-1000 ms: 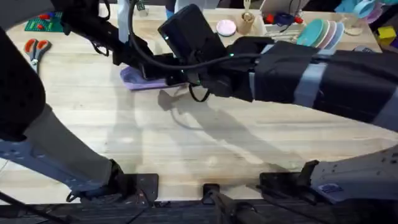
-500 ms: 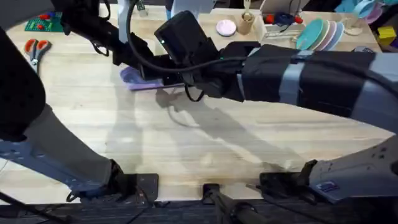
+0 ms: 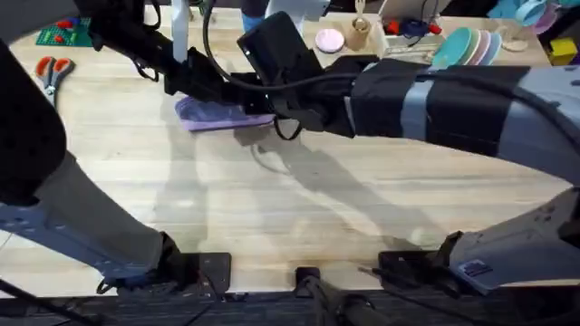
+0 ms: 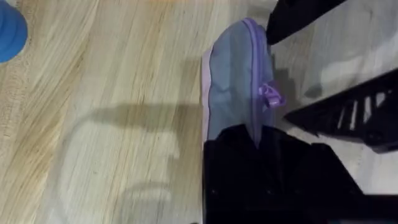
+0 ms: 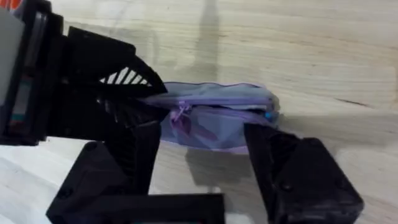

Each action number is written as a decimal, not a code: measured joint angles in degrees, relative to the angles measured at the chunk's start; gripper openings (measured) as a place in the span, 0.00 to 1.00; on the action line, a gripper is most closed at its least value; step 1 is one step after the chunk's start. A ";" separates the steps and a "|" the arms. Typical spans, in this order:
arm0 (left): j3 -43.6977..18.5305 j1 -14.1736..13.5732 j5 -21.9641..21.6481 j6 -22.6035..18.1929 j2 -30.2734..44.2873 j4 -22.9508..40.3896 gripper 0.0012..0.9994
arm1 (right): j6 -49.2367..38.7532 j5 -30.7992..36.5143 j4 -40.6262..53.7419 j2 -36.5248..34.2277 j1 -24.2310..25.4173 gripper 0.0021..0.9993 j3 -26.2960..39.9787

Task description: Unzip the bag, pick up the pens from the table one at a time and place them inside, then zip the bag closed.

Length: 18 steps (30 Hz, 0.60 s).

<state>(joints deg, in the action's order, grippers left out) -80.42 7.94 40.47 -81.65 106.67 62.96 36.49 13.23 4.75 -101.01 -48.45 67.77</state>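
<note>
The lavender bag [image 3: 216, 115] lies on the table [image 3: 272, 199] at the back, left of centre. My left gripper [image 3: 194, 89] comes in from the back left and is shut on the bag's end [image 4: 233, 74], right beside the purple zipper pull [image 4: 270, 96]. My right gripper [image 5: 202, 134] reaches across from the right and stands open, one black finger [image 5: 124, 168] on each side of the zipper pull, low over the bag. The pull [image 5: 180, 115] sits near the end held by the left gripper. The pens are out of view.
Orange-handled scissors [image 3: 50, 72] lie at the far left. A green board [image 3: 63, 34] is behind them. A pink round dish [image 3: 329, 40] and stacked plates [image 3: 467, 45] line the back edge. Bare wood stretches in front of the bag.
The right arm has shifted a little to the right and back, uncovering more of the bag in the overhead view. The left gripper has stayed on the bag's end.
</note>
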 joint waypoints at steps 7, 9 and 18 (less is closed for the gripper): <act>0.00 0.00 -0.02 0.02 0.00 -0.02 0.04 | 0.65 0.09 0.09 0.00 0.42 0.71 -0.02; 0.00 0.00 -0.02 0.02 0.00 -0.02 0.04 | 0.81 0.09 0.03 0.00 0.42 0.70 -0.02; 0.00 0.02 -0.03 0.02 0.00 -0.17 0.04 | 3.77 0.52 -2.48 0.00 0.20 0.66 -0.09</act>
<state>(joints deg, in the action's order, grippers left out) -80.42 7.97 40.44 -81.62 106.67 62.78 40.26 13.76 2.27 -101.01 -48.25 67.68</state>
